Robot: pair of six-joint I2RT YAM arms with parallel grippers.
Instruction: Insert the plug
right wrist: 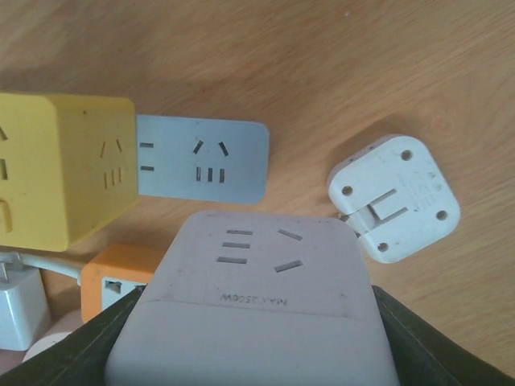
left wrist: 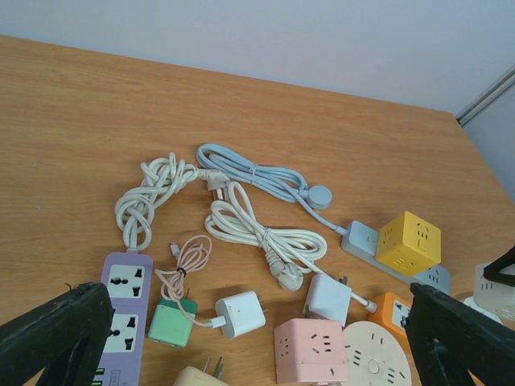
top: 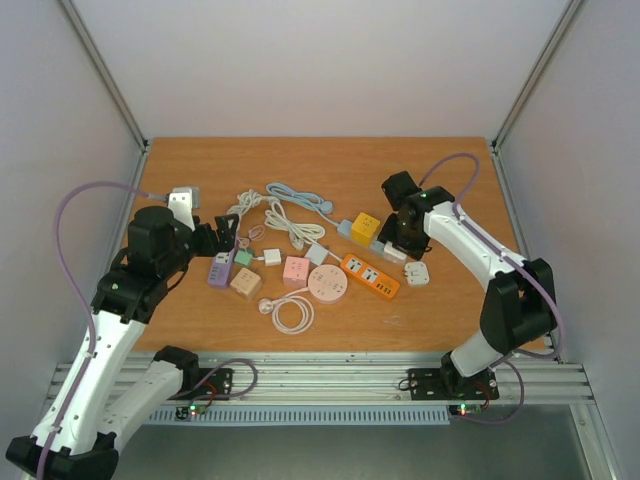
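Observation:
My right gripper point(right wrist: 253, 354) is shut on a white plug adapter point(right wrist: 257, 297), whose socket face points at the camera; its prongs are hidden. Just beyond it lies a grey-blue power strip point(right wrist: 201, 161) with a yellow socket cube point(right wrist: 56, 177) on its middle. In the top view the right gripper point(top: 398, 243) hovers with the adapter point(top: 393, 252) beside that yellow cube point(top: 365, 226). The left gripper point(top: 228, 238) stands wide open over the clutter, with nothing between its fingers point(left wrist: 48, 338).
A flat white plug point(right wrist: 394, 197) lies to the right of the adapter. An orange strip point(top: 370, 276), round socket point(top: 327, 284), pink cube point(top: 296, 268), purple strip point(left wrist: 125, 310), green charger point(left wrist: 173, 326), white charger point(left wrist: 240, 314) and coiled cables point(left wrist: 257, 233) crowd the table's middle.

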